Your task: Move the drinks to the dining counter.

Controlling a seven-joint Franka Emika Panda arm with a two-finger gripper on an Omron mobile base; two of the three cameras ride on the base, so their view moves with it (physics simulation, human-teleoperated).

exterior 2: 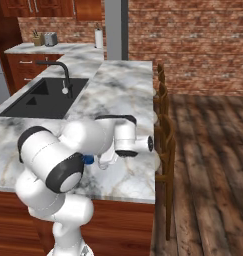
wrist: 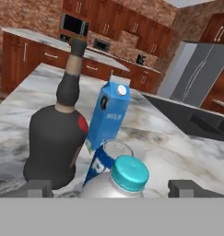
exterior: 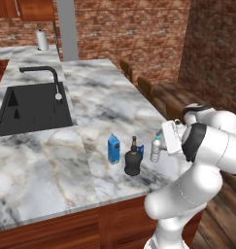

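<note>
A: On the grey-white veined marble tabletop stand the squat black narrow-necked bottle, blue milk carton, clear plastic water bottle and, half hidden, probably a blue-and-white can.

B: Jaws spread wide, apparently released around the water bottle; withdraw straight back, avoiding knocks.

White arm folded forward, wrist bent sideways, fingers spread wide, apparently gripping nothing

Four drinks stand clustered on the table near its front edge toward the right corner: the milk carton leftmost, the squat bottle beside it, the can just behind, the water bottle rightmost. The sink is set in the far left part, well apart.
</note>
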